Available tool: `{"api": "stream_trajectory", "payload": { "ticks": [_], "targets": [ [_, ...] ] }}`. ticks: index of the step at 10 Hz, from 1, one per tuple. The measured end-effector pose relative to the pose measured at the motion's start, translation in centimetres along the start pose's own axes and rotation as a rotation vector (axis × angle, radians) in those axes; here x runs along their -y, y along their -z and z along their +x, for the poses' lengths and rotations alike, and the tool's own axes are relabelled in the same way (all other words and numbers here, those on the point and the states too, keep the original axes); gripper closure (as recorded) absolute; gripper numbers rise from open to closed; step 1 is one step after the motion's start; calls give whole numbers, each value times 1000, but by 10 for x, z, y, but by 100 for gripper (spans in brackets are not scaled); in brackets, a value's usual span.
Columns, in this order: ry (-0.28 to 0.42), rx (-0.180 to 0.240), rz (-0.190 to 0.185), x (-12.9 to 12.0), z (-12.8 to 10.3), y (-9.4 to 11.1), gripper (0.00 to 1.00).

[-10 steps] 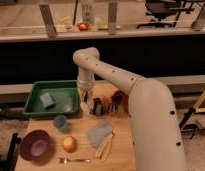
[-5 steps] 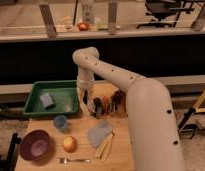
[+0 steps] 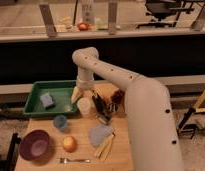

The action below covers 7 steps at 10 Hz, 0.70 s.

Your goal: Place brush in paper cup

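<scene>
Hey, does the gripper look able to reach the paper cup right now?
Probably yes. The gripper hangs just above the paper cup, with nothing between them, and the cup's mouth is uncovered. The blue cup and tray sit off to its left.

One brush [image 3: 102, 116], one blue cup [image 3: 60, 122], one bowl [image 3: 35, 145], one fork [image 3: 75, 160], one paper cup [image 3: 84, 107], one tool [image 3: 98, 102] beside it.

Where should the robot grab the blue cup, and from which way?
Probably across its round wall near the rim, coming straight down from above. The blue cup stands upright with its mouth up, and the green tray, purple bowl and orange fruit crowd its sides. The gripper hangs further right, above the paper cup.
</scene>
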Motion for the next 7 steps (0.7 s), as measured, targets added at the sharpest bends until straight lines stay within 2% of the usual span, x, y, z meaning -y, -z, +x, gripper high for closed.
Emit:
{"api": "stream_trajectory", "payload": {
  "ticks": [5,7],
  "targets": [
    [3,-2,0,1,-1,0,20],
    [7,-23,3,2,-3,2,20]
  ]
}}
